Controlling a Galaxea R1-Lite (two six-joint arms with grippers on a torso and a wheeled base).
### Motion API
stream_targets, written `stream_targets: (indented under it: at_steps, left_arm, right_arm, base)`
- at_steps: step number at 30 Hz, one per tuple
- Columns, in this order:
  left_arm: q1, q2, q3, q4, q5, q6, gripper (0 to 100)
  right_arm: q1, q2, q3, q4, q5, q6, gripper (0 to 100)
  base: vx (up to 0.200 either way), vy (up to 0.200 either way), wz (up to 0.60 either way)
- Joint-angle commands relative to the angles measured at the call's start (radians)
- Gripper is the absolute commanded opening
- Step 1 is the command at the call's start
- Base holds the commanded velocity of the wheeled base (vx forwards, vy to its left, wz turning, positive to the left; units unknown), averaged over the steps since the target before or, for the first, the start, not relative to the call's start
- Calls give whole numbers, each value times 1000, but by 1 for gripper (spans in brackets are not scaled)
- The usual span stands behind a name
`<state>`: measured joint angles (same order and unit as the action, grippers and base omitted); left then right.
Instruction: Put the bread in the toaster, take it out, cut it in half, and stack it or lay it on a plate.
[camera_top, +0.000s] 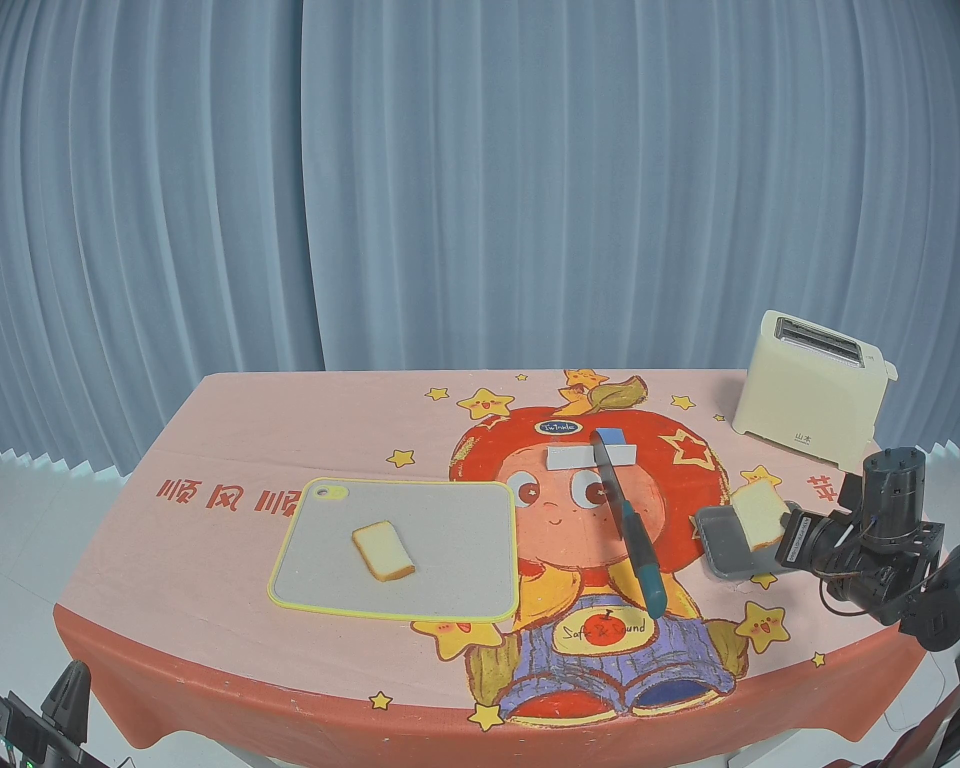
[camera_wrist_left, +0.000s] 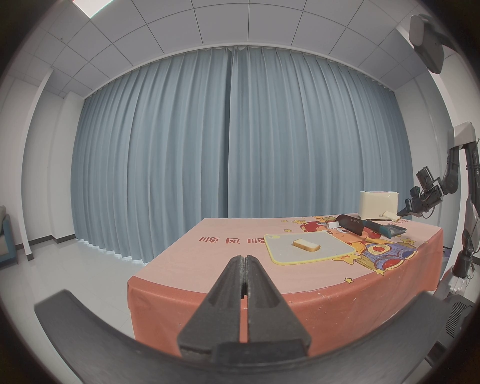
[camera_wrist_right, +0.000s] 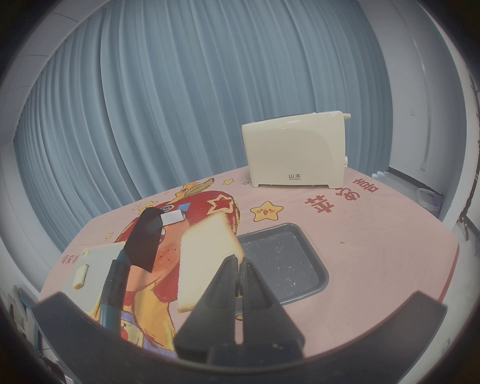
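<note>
Left gripper (camera_wrist_left: 244, 265): below the near left corner of the table (camera_top: 250, 420), off its cloth, fingers pressed together with nothing between them.

Cutting board (camera_top: 450, 540): grey with a yellow rim, flat on the table near its near edge, left of centre. A small piece of bread (camera_top: 383, 551) lies flat on the board, towards its middle.

Knife (camera_top: 630, 530): just right of the board, at the table's centre. The teal handle points to the near edge; the dark blade runs towards the far edge, its tip resting on a white block (camera_top: 570, 458).

Tray (camera_wrist_right: 295, 270): dark grey and shallow, near the right edge of the table, crumbs on its floor.

Right gripper (camera_wrist_right: 239, 265): at the right edge, level with the tray, fingers clamped on one edge of a bread slice (camera_wrist_right: 205, 260). The slice is held nearly flat in the air over the tray's rim.

Toaster (camera_top: 812, 388): cream, upright at the far right corner, well apart from the slice.
</note>
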<state>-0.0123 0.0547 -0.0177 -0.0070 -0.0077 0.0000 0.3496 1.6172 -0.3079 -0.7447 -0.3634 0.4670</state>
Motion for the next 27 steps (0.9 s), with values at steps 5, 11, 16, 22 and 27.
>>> stream_targets:
  at_steps: [5,11,16,22,27]
  left_arm:
    - [0,1,18,-1,0,0,0]
    - [0,1,18,-1,0,0,0]
    - [0,1,18,-1,0,0,0]
    - [0,1,18,-1,0,0,0]
    - [0,1,18,-1,0,0,0]
  right_arm:
    - [-17,35,1,1,0,1,0]
    - [-37,72,4,-1,18,-1,0]
    - [-35,81,15,-2,18,-4,0]
    - [-41,90,13,-2,18,-2,0]
    - [-46,110,10,-4,18,-2,0]
  base:
    - [0,0,0]
    - [0,0,0]
    - [0,0,0]
    - [0,0,0]
    - [0,0,0]
